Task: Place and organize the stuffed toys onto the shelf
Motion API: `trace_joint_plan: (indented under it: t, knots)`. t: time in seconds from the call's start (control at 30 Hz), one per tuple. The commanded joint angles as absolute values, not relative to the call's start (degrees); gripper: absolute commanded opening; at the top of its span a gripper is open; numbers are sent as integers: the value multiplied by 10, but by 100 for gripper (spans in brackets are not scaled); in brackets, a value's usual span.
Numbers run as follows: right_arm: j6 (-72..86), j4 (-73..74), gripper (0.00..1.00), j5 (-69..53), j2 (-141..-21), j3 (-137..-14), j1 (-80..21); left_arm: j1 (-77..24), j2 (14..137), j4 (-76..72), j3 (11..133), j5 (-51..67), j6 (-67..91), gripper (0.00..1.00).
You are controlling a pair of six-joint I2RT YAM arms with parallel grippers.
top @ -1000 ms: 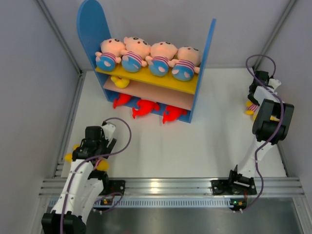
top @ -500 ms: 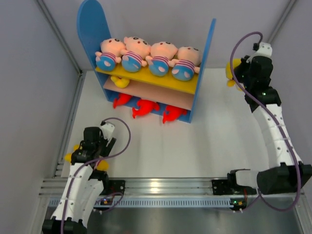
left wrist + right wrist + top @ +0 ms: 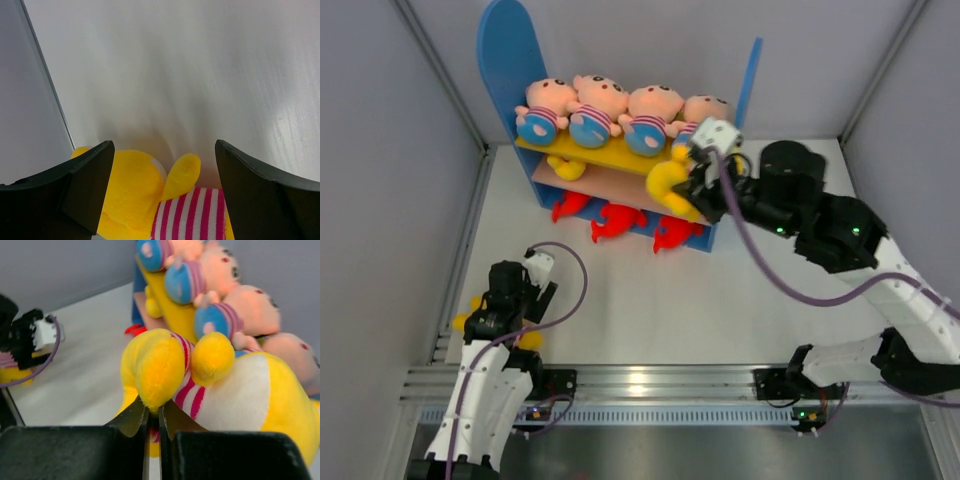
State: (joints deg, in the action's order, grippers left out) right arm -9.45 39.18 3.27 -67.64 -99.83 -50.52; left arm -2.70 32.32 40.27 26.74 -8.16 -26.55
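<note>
Clamping yellow toy (image 3: 665,186) at frame centre, right hand (image 3: 153,416) beside shelf (image 3: 506,60); left hand (image 3: 162,150) apart, straddling second yellow toy (image 3: 132,192) lower left.

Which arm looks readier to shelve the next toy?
The right arm: its jaws grip a yellow toy at the shelf front. The left arm, jaws open, only straddles a second toy on the table.

Four baby dolls (image 3: 600,105), three red sharks (image 3: 617,222), and seemingly three yellow animals (image 3: 665,185), one half hidden.
</note>
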Motion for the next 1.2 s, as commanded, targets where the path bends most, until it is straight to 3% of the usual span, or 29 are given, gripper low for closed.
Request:
trace_joint_plan:
  t: [0.0, 0.3, 0.67, 1.17]
  knots:
    - [-170, 523, 0, 69, -797, -1059, -634, -24, 315, 395, 264, -77, -267, 88]
    - [-357, 618, 0, -14, -974, -1151, -671, -23, 319, 395, 262, -75, -270, 88]
    - [-639, 592, 0, 83, -1063, -1184, -653, -23, 325, 395, 262, -74, -270, 88]
    - [-672, 520, 0, -27, -1179, -1271, -534, -23, 326, 395, 262, -73, -270, 88]
